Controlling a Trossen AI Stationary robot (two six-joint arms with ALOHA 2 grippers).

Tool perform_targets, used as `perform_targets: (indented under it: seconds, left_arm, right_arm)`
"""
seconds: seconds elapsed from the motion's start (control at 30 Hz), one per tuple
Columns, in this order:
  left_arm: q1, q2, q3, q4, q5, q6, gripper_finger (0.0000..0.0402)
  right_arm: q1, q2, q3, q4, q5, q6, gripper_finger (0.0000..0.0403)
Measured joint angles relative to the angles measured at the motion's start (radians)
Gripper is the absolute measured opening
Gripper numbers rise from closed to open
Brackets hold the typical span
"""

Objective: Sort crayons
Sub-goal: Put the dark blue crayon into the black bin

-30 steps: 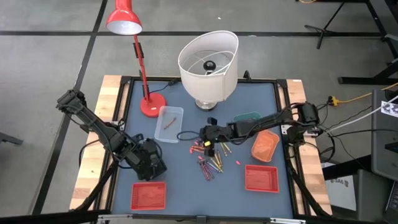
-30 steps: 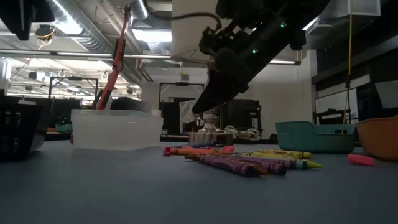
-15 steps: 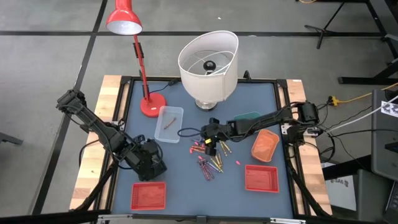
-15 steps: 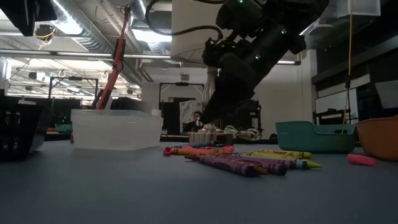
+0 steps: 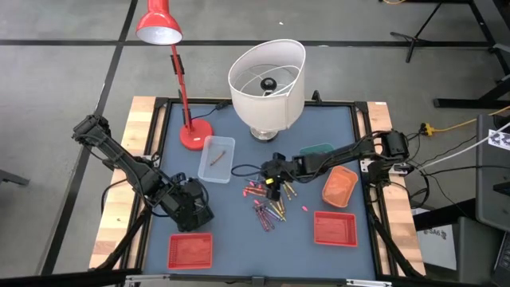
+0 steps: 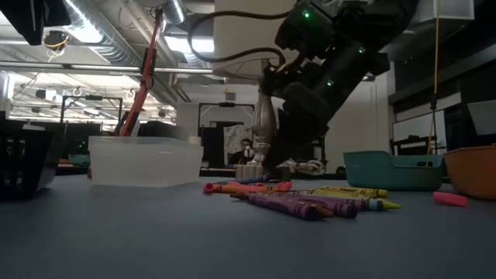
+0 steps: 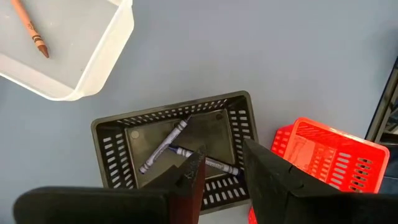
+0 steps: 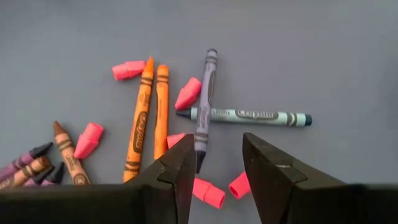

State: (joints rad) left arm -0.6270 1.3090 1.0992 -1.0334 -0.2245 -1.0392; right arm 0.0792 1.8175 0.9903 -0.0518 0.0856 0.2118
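Our right end effector (image 5: 272, 185) hangs over the crayons (image 5: 267, 203) near the counter's (image 5: 239, 231) centre, fingers spread and holding nothing. Through its wrist camera, a purple crayon (image 8: 204, 99) lies crossed over a grey-green crayon (image 8: 249, 116), with two orange crayons (image 8: 149, 118) just beside them toward nine o'clock and pink stubs (image 8: 188, 93) scattered around.

We judge the risk is in that crossing: closing on the purple one could drag the grey-green one along or flick a stub away, landing mixed colours together.

Our left end effector (image 7: 217, 168) waits at the counter's eight o'clock, released, above a black basket (image 7: 236, 106) already holding crayons.
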Motion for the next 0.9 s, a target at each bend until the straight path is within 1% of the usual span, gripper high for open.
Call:
perform_targets:
  seconds: [0.2, 0.4, 0.73, 0.9]
  left_arm:
    - [0.0, 0.0, 0.0, 0.0, 0.0, 0.0, 0.0092]
    - [0.0, 0.0, 0.0, 0.002, 0.0, 0.0, 0.0092]
    - [0.0, 0.0, 0.0, 0.004, -0.003, 0.0, 0.0092]
    - [0.0, 0.0, 0.0, 0.007, -0.003, 0.0, 0.0092]
  right_arm:
    - [0.0, 0.0, -0.013, 0.006, -0.003, 0.002, 0.0133]
    - [0.003, 0.0, -0.013, 0.069, -0.062, -0.004, 0.0133]
    - [0.034, 0.0, -0.013, 0.092, 0.023, -0.008, 0.0133]
    - [0.033, 0.021, -0.013, 0.1, 0.027, -0.008, 0.0133]
